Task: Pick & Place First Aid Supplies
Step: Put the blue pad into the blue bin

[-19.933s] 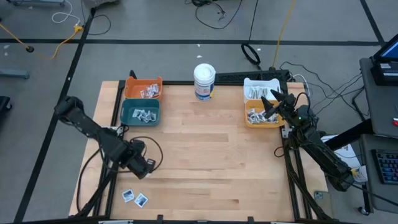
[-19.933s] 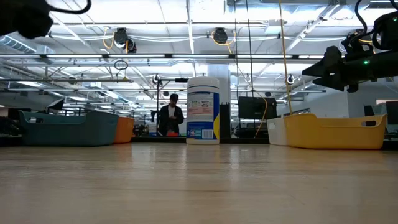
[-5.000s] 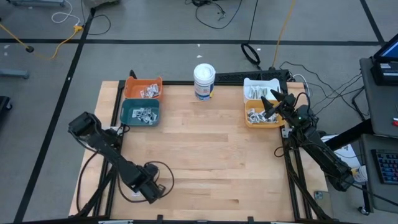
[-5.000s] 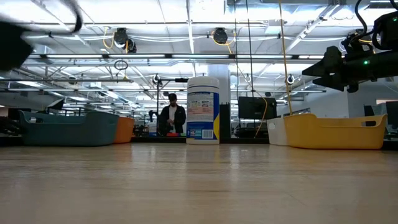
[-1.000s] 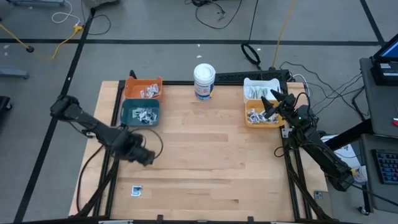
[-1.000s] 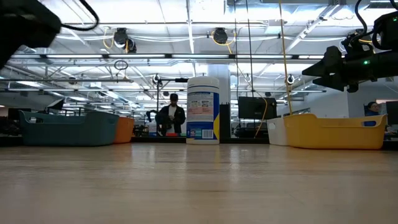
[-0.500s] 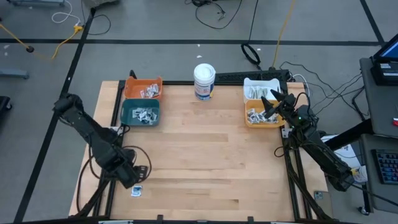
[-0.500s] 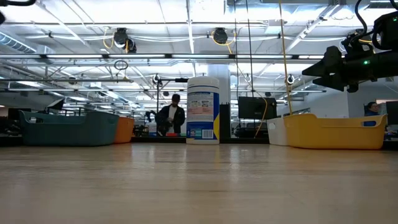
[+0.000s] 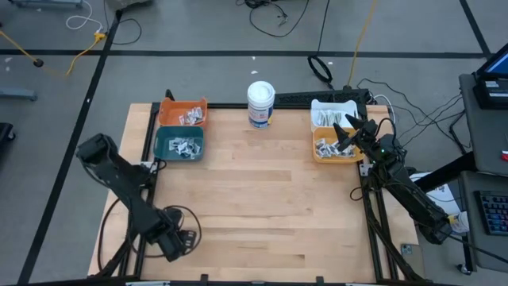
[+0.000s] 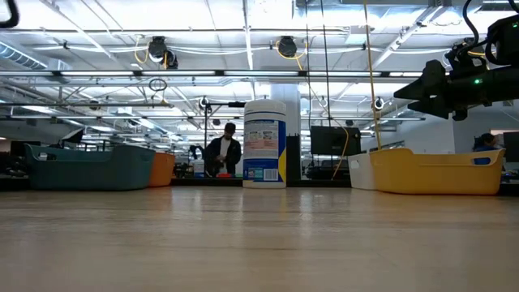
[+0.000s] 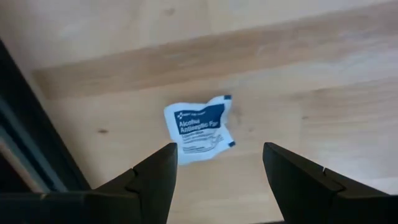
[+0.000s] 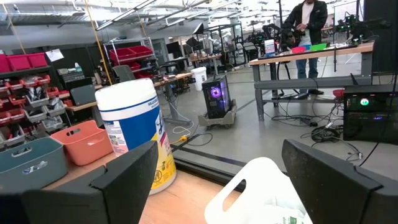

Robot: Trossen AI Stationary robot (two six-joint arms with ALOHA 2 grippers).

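Note:
One square white-and-blue sachet (image 11: pixel 198 129) lies flat on the wooden table near its front left corner. My left gripper (image 11: pixel 221 150) hangs open just above it, one finger on each side, touching nothing. From above, the left gripper (image 9: pixel 179 241) hides the sachet. More first aid supplies lie in the teal bin (image 9: pixel 179 144), the orange bin (image 9: pixel 184 112), the yellow bin (image 9: pixel 333 148) and the white bin (image 9: pixel 332 114). My right gripper (image 9: pixel 349 132) waits open above the yellow bin, and shows in its own wrist view (image 12: pixel 219 149).
A tall white tub (image 9: pixel 260 104) with a blue label stands at the middle of the far edge. The table's left frame rail (image 11: pixel 25 149) runs close beside the sachet. A person (image 10: pixel 221 154) stands in the room far behind the table.
My left gripper has swung from well in front of the teal bin toward the table's near edge and come down over the lone sachet, which it now covers in the high view. The sachet has not moved.

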